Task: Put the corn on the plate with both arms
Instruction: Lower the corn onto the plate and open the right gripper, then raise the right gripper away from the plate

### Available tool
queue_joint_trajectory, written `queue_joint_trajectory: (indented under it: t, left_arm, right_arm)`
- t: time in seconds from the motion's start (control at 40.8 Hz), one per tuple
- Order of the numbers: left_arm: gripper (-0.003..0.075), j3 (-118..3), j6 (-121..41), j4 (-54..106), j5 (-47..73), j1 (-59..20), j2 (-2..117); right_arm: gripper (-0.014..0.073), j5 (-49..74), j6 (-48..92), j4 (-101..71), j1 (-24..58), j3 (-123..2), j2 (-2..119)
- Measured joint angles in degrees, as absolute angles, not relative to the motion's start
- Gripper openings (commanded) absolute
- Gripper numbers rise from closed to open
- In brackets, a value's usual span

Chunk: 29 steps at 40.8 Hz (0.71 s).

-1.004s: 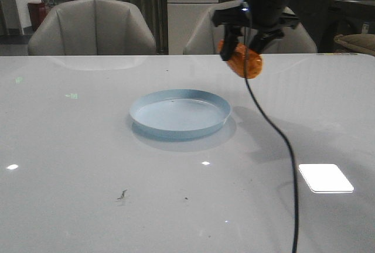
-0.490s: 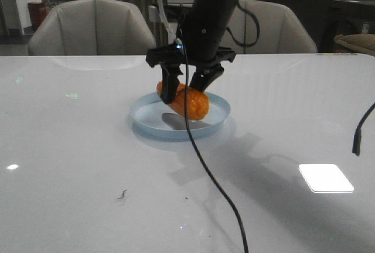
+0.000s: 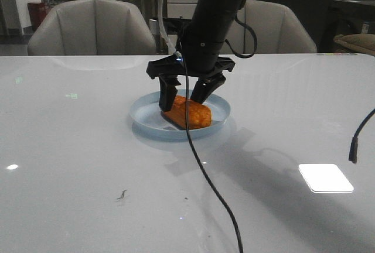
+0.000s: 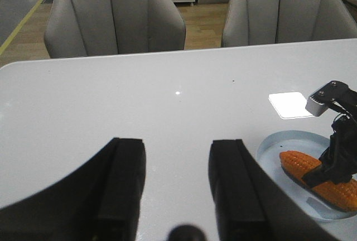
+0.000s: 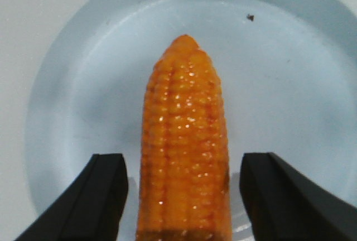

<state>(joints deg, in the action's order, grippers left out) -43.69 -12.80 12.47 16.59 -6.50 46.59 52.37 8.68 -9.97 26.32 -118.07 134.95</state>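
Note:
The orange-yellow corn (image 3: pixel 188 113) lies on its side in the pale-blue plate (image 3: pixel 143 121) at the middle of the table. My right gripper (image 3: pixel 181 103) hangs just over it, open, a finger on each side of the cob and a gap between each finger and the kernels. In the right wrist view the corn (image 5: pixel 184 135) rests lengthwise on the plate (image 5: pixel 279 85) between the spread fingers of the right gripper (image 5: pixel 184 163). My left gripper (image 4: pixel 177 146) is open and holds nothing above bare table. From there the plate (image 4: pixel 279 146), the corn (image 4: pixel 295 163) and the right gripper (image 4: pixel 334 163) show off to one side.
Two grey armchairs (image 3: pixel 91 24) (image 3: pixel 275 24) stand behind the table's far edge. The right arm's dark cable (image 3: pixel 205 177) trails toward the front edge. Another cable end (image 3: pixel 354 147) dangles at the right, near a flat white square on the table.
The right arm carried the corn from the back right over to the plate, lowered it and let go. The corn now lies flat in the plate, and the fingers have spread.

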Motion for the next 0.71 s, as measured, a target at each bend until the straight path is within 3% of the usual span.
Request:
queue_joint_trajectory:
  t: [0.392,0.71]
  left_arm:
    - [0.0355,-43.7,-12.8,12.3,16.6,-6.5,46.6]
    - [0.0355,-43.6,-12.8,7.2,16.5,-6.5,46.6]
  right_arm:
    - [0.0546,61.5,7.7,-10.0,24.5,-131.6,132.8]
    - [0.0545,67.3,7.3,-8.5,16.8,-136.7,117.1]
